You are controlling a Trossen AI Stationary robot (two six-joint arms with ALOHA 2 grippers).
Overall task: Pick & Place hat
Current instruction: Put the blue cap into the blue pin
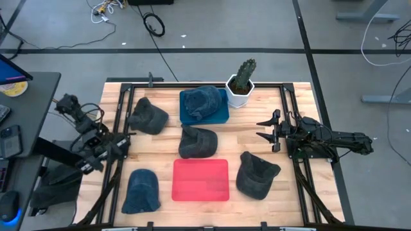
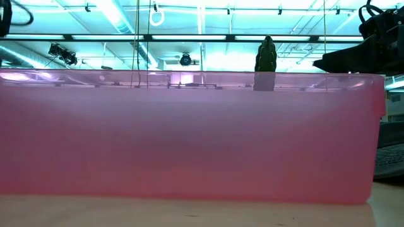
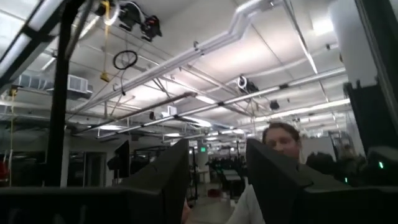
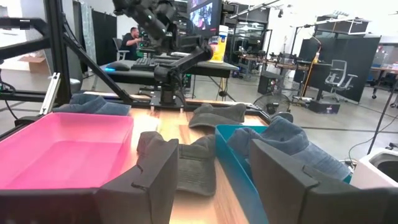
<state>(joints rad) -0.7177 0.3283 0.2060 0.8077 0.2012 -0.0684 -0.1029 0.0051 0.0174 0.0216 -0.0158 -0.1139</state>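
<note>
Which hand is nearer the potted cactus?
Right. The right hand sits open at the table's right edge, just past the potted cactus. The left hand waits at the left edge, with hats and the blue tray in between.

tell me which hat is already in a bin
The blue hat at the table's back: it lies in the teal bin. The other four lie on bare wood, and the pink bin holds none.

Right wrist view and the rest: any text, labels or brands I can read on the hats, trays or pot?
None can be read.
Hats, such as the centre hat: no visible logo or lettering.
Red tray, blue tray, white pot: plain.
Monitor and yellow item on the far desk: markings too blurred to read.
</note>
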